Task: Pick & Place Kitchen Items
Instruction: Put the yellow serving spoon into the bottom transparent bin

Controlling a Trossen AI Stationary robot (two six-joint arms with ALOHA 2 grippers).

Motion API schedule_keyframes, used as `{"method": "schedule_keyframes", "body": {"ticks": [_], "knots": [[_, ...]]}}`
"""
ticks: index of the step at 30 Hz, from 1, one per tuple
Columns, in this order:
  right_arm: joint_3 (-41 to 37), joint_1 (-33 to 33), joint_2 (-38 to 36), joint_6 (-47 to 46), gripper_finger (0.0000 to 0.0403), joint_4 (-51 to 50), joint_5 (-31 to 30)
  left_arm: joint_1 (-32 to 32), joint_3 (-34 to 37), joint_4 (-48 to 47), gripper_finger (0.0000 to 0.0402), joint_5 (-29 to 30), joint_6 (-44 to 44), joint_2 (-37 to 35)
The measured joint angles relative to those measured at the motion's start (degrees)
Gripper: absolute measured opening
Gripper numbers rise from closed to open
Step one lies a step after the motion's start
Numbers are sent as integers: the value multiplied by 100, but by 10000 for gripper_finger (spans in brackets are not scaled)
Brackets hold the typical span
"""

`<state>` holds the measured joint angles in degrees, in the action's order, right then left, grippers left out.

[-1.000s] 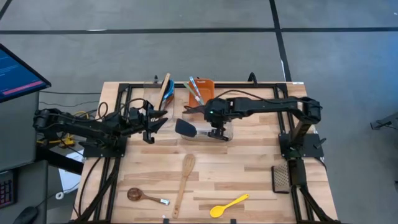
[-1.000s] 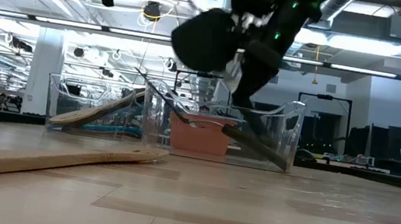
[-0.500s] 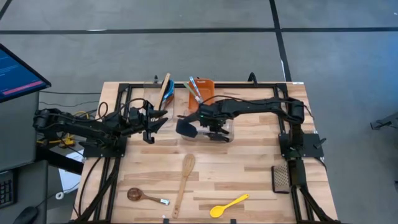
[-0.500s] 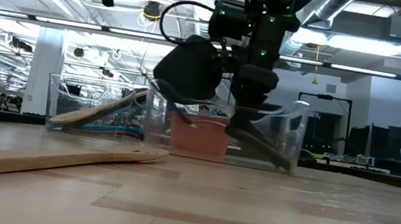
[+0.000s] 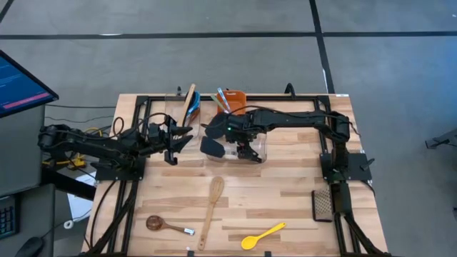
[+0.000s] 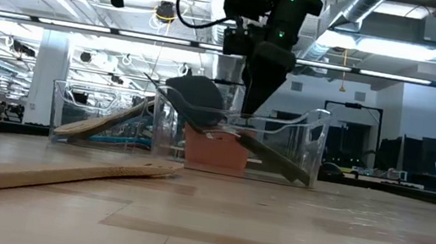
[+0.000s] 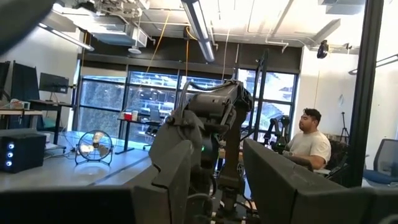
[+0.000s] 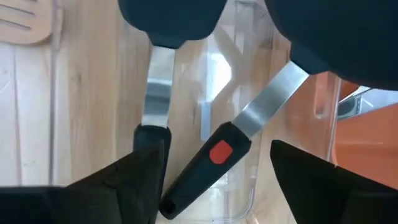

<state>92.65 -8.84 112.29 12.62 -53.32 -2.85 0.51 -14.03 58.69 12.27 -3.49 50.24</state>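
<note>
Spoons [image 5: 263,234] and wooden spatula [image 5: 210,211] wait nearest you. Farther back, your right gripper [image 5: 243,138] stands open over the tub [image 5: 260,148], turner [image 8: 160,74] just dropped inside. Lift clear next; left gripper [image 5: 171,134] idles part-open.

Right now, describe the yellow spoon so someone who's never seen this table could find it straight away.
Start at the wooden table and go to its near edge, the one farthest from the orange bin. The yellow spoon lies there, right of the long wooden spatula and the small brown spoon. It is the only bright yellow utensil on the table.
</note>
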Motion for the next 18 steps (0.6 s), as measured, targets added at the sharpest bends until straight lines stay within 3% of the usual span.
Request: {"method": "schedule_keyframes", "body": {"ticks": [11, 18], "knots": [[553, 172, 0, -240, 268, -554, -14, 0, -1, -20, 133, 3, 0, 0], [1014, 414, 0, -865, 217, -2395, -15, 0, -1, -19, 133, 7, 0, 0]]}}
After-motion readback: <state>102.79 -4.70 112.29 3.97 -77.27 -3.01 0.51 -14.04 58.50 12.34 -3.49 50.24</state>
